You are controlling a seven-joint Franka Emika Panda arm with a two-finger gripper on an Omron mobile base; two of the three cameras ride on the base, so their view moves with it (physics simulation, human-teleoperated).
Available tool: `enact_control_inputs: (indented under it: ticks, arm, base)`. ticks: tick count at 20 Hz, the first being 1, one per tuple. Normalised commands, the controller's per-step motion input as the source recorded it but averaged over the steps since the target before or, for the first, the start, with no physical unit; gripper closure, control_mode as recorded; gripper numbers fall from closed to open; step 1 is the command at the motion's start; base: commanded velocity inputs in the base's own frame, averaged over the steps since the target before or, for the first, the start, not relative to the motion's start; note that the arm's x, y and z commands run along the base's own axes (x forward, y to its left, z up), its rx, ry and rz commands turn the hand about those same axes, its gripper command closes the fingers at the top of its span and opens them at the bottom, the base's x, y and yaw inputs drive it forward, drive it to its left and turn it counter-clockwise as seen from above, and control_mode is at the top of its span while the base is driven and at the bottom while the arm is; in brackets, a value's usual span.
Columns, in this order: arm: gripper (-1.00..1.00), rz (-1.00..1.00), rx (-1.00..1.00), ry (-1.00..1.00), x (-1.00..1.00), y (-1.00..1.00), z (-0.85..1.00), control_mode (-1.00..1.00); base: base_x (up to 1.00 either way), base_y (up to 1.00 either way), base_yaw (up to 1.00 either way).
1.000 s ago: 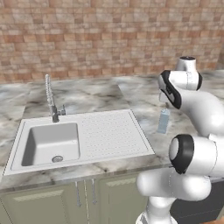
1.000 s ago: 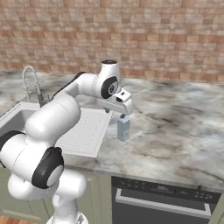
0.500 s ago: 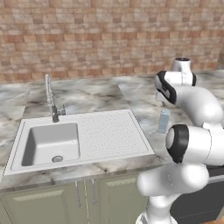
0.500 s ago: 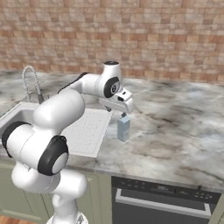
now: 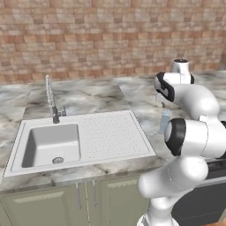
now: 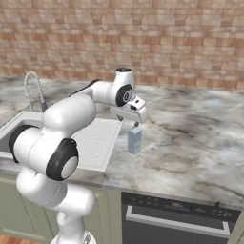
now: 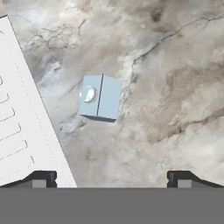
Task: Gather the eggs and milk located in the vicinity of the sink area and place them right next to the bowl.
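Milk (image 6: 135, 140) stands upright on the marble counter (image 6: 200, 143), just beside the right edge of the sink's (image 5: 79, 141) ribbed drainboard, apart from it by a thin strip of stone. The gripper (image 6: 137, 120) hangs higher than the carton but off to one side, not touching it; in the hand view its two dark tips (image 7: 40, 178) sit wide apart at the bottom, so the hand is released and holds nothing.

The step in hand looks to be the descent onto the carton. In the hand view the milk (image 7: 100, 97) lies above and left of the midline between the tips, so the hand probably needs to shift toward the sink side before dropping. The roof ridge should run between the fingers, so the pads close on the flat walls below the gable rather than on the sloped top.

The carton is pale blue-grey, square in plan, with a ridge across its top and a small round cap on one slope.
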Motion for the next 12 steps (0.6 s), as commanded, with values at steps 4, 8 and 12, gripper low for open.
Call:
enact_control_inputs:
  ticks: [4, 8, 12]
  arm:
    - [-1.0, -0.02, 0.0, 0.0, 0.1, -0.14, -0.15, -1.0]
    - [-1.0, -0.03, 0.0, 0.0, 0.09, -0.09, -0.14, -1.0]
    - [-1.0, -0.03, 0.0, 0.0, 0.15, 0.0, -0.11, -1.0]
  base:
    - [0.0, 0.0, 0.0]
    - [0.0, 0.0, 0.0]
    - [0.0, 0.0, 0.0]
